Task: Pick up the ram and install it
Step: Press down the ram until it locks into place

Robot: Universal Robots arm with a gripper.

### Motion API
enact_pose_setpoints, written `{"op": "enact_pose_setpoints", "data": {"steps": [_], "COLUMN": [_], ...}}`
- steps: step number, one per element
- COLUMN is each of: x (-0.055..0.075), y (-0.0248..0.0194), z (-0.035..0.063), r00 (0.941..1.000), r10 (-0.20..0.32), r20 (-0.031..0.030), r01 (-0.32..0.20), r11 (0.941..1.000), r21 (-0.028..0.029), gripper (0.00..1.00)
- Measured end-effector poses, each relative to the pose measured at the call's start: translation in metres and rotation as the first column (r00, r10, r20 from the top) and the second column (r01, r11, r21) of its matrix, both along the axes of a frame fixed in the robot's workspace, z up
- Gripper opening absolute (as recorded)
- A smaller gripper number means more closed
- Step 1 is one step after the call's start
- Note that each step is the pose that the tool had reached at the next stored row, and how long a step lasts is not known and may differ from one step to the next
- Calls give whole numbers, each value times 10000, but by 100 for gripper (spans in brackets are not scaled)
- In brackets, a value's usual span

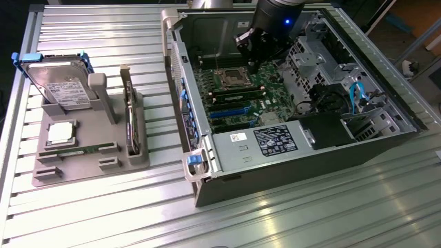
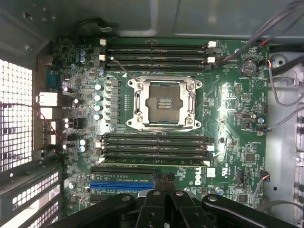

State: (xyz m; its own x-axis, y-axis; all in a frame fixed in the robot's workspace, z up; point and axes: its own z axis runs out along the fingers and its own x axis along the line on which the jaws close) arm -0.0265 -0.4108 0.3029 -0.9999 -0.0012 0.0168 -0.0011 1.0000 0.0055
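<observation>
1. The gripper [image 2: 165, 183] hovers over the motherboard [image 1: 238, 93] inside the open computer case [image 1: 303, 155], fingers closed together and holding nothing
2. The ram [image 2: 154, 162] sits in a slot just below the empty processor socket [image 2: 164, 103]

A white "DELL" logo is printed on the green motherboard [image 2: 228, 137] just beside the gripper's [image 2: 165, 187] closed fingertips; other labels are unreadable
</observation>
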Motion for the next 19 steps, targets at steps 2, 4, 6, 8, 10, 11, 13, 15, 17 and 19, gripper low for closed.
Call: {"op": "enact_pose_setpoints", "data": {"steps": [2,4,6,8,10,11,13,15,17,19], "x": [0,0,0,0,0,0,0,0,0,-2], "y": [0,0,-1,0,0,0,0,0,0,0], "z": [0,0,3,8,17,23,29,30,30,32], "r00": [9999,9999,9999,9999,9999,9999,9999,9999,9999,9999], "r10": [-132,-132,-132,-132,-132,-132,-133,-133,-132,-132], "r20": [0,0,0,0,-1,-1,0,0,0,4], "r01": [132,132,132,132,132,132,133,133,132,132], "r11": [9999,9999,9999,9999,9999,9999,9999,9999,9999,9999], "r21": [1,0,0,0,-3,-2,2,2,0,0], "gripper": [11,11,11,11,11,11,11,11,11,11]}}
